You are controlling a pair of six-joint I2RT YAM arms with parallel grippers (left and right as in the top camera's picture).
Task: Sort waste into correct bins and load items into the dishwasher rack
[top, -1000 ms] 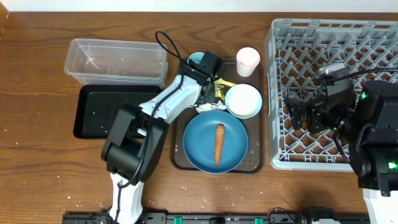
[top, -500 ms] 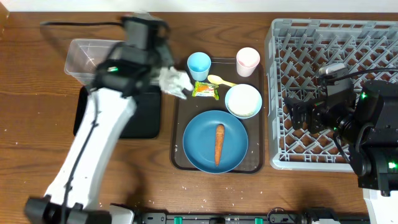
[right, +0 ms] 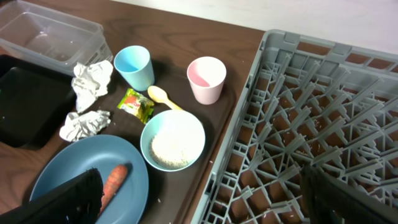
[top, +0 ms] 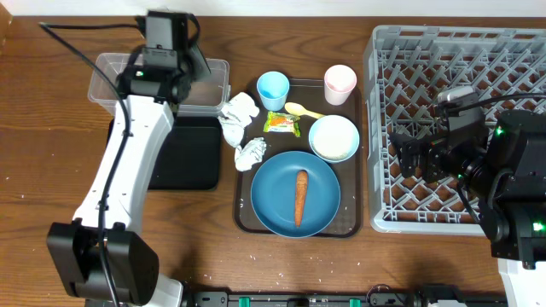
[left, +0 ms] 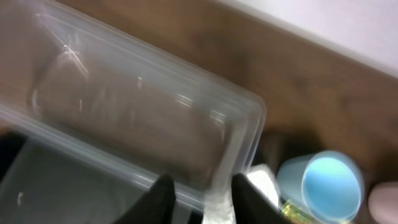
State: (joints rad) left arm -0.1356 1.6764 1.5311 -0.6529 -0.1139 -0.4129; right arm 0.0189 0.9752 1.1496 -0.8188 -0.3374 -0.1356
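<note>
Left arm reaches to the far left of the table. Left gripper [left: 204, 193] hangs over the right half of the clear tub [top: 119, 85]. Wrist view is blurred: the fingers stand a little apart with a pale strip between them, and I cannot tell whether they grip anything. Tub looks bare inside. Black tray [top: 200, 158] lies touching the tub's near side, partly under the arm.

Right gripper [right: 202, 190] hovers over the left part of the rack [top: 512, 51], fingers spread wide, nothing between them. No dishes show in the rack.

Brown tray [top: 348, 217] sits between black tray and rack.
- Two tissues: one [top: 239, 109] on the brown tray's left rim near the tub's corner, the other [top: 250, 153] just nearer, touching the plate's edge.
- Wrapper [top: 281, 124] flat on the tray, between the blue cup and the plate.
- Plate [top: 273, 192] at the tray's near end; carrot [top: 300, 198] lies lengthwise at its middle.
- Bowl [top: 349, 124] right of the wrapper, upright, rice [right: 169, 149] in its bottom.
- Spoon [top: 300, 109] just beyond the bowl, beside the wrapper.
- Blue cup [top: 273, 85] and pink cup [top: 340, 83] upright at the tray's far corners, well apart.
</note>
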